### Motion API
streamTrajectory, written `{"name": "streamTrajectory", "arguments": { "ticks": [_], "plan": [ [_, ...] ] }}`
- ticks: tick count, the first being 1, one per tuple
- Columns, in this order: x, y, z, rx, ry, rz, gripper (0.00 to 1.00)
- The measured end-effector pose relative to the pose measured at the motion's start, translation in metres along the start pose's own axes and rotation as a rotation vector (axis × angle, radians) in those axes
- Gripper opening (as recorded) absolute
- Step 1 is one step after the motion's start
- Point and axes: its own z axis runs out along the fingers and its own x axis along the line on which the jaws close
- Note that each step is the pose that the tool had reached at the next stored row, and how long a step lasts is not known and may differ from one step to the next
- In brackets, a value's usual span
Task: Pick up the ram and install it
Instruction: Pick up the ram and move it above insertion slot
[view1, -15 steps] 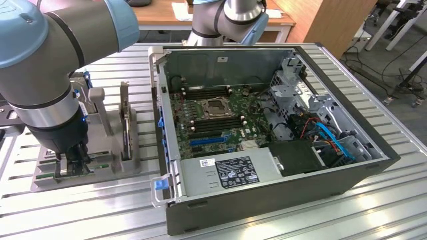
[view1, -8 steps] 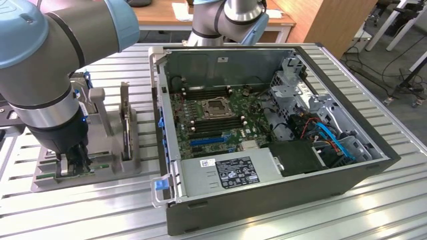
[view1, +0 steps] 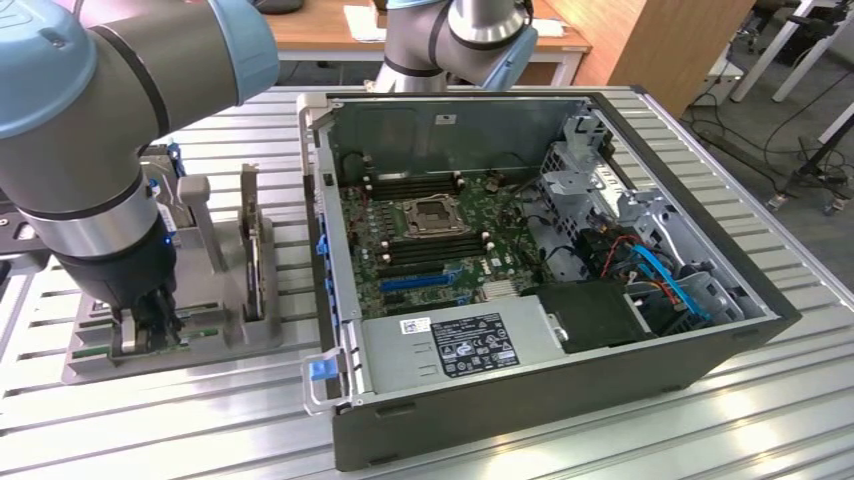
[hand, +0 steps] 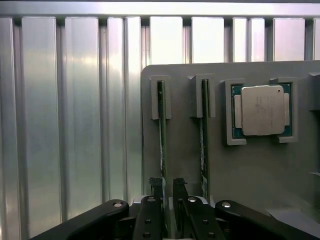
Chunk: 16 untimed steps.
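Observation:
Two ram sticks stand on edge in slots of a grey holder (hand: 180, 150). In the wrist view my gripper (hand: 168, 184) hangs over the middle of one ram (hand: 162, 130), with a finger on each side of its thin green edge. A narrow gap still shows between the fingers (hand: 156, 182) and the stick, so the jaws are open and not gripping. The second ram (hand: 204, 140) stands in the neighbouring slot, untouched. In the exterior view the gripper (view1: 150, 335) reaches down into the holder (view1: 254, 330) at that view's left, beside the open computer case (view1: 747, 330).
A CPU (hand: 262, 110) lies in a pocket of the holder beside the sticks. Inside the case lie the green motherboard (view1: 387, 235), its black memory slots (view1: 414, 185), a power supply (view1: 454, 345) and blue cables (view1: 667, 280). A second robot arm (view1: 454, 40) stands behind the case.

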Motion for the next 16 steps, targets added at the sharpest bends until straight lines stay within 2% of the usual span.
{"name": "streamTrajectory", "arguments": {
  "ticks": [16],
  "plan": [
    [0.0008, 0.0000, -0.0001, -0.0001, 0.0001, 0.000, 0.22]
  ]
}}
